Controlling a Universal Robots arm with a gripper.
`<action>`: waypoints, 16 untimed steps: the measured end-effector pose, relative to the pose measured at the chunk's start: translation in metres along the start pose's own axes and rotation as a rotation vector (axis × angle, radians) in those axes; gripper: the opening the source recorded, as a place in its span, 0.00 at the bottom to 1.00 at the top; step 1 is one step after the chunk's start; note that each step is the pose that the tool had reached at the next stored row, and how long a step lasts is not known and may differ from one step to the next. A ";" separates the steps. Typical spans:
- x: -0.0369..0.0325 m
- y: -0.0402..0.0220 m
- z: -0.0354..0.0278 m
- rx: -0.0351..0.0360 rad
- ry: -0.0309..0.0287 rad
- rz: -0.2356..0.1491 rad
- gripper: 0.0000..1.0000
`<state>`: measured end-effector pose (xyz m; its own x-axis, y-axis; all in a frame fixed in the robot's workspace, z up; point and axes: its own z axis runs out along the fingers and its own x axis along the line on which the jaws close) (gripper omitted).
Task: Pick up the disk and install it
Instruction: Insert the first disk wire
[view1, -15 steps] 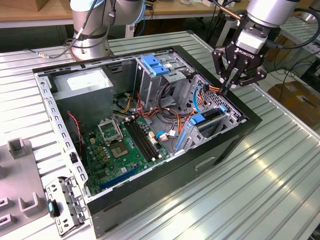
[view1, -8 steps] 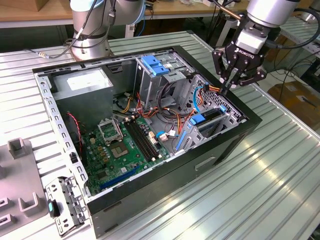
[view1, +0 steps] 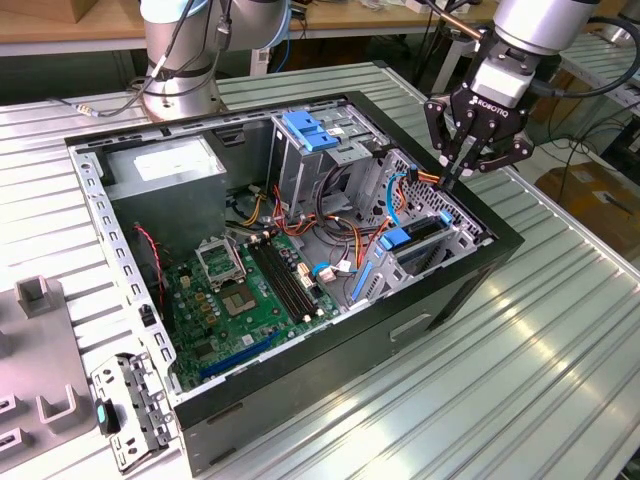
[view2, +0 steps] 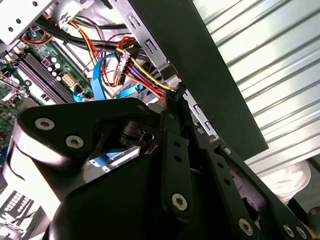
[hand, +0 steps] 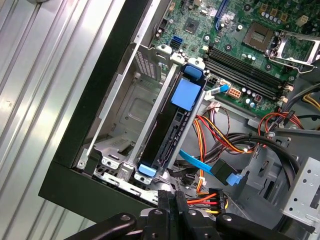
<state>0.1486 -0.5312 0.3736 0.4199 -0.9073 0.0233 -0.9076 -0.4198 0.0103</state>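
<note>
The disk (hand: 172, 132) stands on edge in a slot of the metal drive cage (hand: 112, 150) at the corner of the open computer case; its dark side and blue rails (hand: 187, 93) face the camera. In the exterior view the disk (view1: 415, 240) sits low in the case's right-hand corner. My gripper (view1: 452, 178) hangs just above that corner, over the case wall, with its fingers nearly closed on a black power connector. In both wrist views the gripper (hand: 172, 199) (view2: 175, 100) tips hold this black power connector (hand: 218, 196) with red, yellow and orange wires.
The case (view1: 300, 400) lies open on a ribbed metal table, showing a green motherboard (view1: 250, 300), a grey power supply box (view1: 165, 170) and a blue-handled upper drive cage (view1: 308, 132). The arm's base (view1: 180, 60) stands behind. A grey fixture (view1: 35, 300) is on the exterior view's left.
</note>
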 end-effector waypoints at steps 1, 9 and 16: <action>0.0000 0.0000 0.0000 0.0000 0.0000 0.000 0.16; 0.0000 0.0000 0.0000 -0.0002 0.0000 0.005 0.16; 0.0000 0.0000 0.0000 -0.0002 -0.0001 0.010 0.16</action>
<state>0.1486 -0.5312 0.3736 0.4110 -0.9113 0.0234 -0.9116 -0.4108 0.0102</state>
